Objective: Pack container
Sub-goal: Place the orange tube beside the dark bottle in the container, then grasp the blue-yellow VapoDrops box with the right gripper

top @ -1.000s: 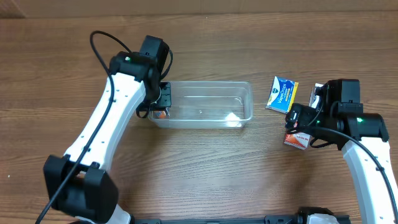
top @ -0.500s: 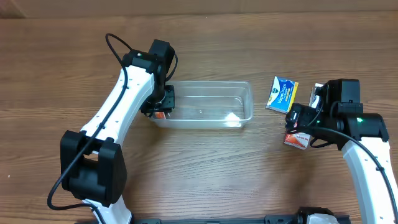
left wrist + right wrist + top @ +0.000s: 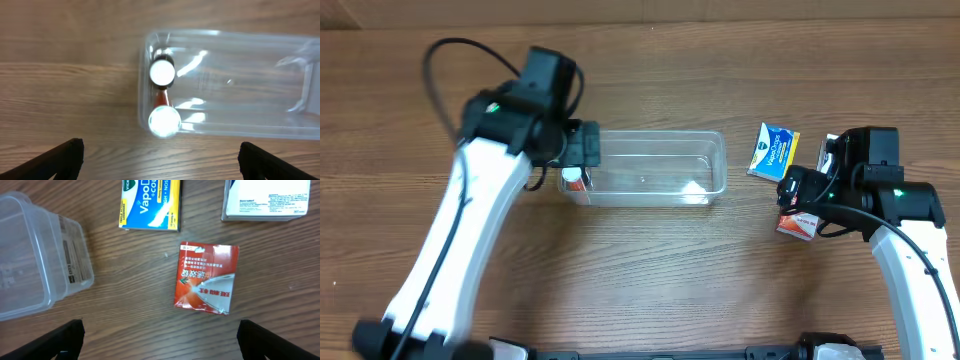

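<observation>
The clear plastic container (image 3: 655, 160) lies in the middle of the table. At its left end two small bottles with white caps, one red and one dark, stand inside. In the left wrist view these bottles sit against the container's (image 3: 235, 85) left wall. My left gripper (image 3: 586, 150) hovers above that end, open (image 3: 160, 160), holding nothing. My right gripper (image 3: 802, 196) is open (image 3: 160, 335) above the table, just short of a red box (image 3: 206, 277) that lies flat; nothing is between its fingers.
A blue and yellow box (image 3: 774, 150) lies right of the container, and in the right wrist view it (image 3: 150, 202) is beside a white box (image 3: 267, 200). The red box (image 3: 798, 226) lies nearer the front. The container's right end (image 3: 35, 260) shows at the left of that view.
My left gripper has opened and let go of the small dark bottle, which now rests in the container's left end. The left arm has swung back. The right arm has not moved.
</observation>
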`<state>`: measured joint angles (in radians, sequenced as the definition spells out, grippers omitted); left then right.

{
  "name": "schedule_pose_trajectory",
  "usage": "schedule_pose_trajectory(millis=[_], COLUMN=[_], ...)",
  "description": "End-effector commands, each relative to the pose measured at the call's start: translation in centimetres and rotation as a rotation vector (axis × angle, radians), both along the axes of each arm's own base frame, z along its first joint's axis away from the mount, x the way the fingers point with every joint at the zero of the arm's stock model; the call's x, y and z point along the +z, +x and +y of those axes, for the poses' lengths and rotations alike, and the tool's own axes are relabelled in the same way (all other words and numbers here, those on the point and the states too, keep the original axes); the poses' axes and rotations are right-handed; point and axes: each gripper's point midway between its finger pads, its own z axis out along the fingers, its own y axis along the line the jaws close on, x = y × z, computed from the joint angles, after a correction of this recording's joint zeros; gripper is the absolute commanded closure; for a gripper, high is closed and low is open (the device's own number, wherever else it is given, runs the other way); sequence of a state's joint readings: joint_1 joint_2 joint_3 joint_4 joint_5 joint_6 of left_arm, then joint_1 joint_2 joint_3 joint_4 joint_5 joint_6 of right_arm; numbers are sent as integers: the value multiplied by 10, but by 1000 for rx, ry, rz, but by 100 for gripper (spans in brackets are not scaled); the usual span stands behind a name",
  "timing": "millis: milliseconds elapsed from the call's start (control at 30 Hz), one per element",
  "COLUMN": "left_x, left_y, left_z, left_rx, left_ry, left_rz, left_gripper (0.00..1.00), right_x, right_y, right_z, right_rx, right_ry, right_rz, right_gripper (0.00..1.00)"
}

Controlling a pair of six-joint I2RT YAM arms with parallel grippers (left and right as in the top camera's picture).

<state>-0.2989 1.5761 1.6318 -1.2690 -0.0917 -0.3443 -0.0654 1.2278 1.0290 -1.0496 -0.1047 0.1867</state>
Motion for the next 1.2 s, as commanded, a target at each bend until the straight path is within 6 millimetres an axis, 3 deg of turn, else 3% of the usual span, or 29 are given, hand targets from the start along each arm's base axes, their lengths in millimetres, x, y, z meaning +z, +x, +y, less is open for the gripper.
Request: schedule_pose_trajectory(millis=[0,67,200,267,333,400,467,533,667,900,1167], left_x=[45,53,57,56,55,54,54,54,54,49,48], left_y=[-6,-9,-10,-10,-10,-11,-11,-11,-11,-15,-15], left_z=[30,40,52,52,51,52,52,52,52,53,52], left_rx=[72,104,140,140,139,140,140,140,140,139,137], left_ry=[-7,-18,-28,-28,-28,-27,-26,-26,-26,-18,-17], left_rz=[-139,-162,-170,-168,-164,-159,-157,-155,-155,-128,-125], left_gripper=[0,0,0,0,0,0,0,0,0,0,0], right_x=[14,25,63,66,54,26,-8,-30,-78,-88,-94], right_y=[14,23,65,89,113,130,138,141,145,148,145], right_z=[1,0,-3,-7,-10,-11,-15,-13,5,8,-4], right_rx=[-19,-19,-19,-25,-32,-39,-104,-99,-27,-43,-63], right_ry=[17,16,10,1,-3,3,6,9,-38,-119,-185], right_rz=[-62,-92,-120,-81,-13,76,157,201,295,297,314], right_gripper=[0,0,0,0,0,0,0,0,0,0,0])
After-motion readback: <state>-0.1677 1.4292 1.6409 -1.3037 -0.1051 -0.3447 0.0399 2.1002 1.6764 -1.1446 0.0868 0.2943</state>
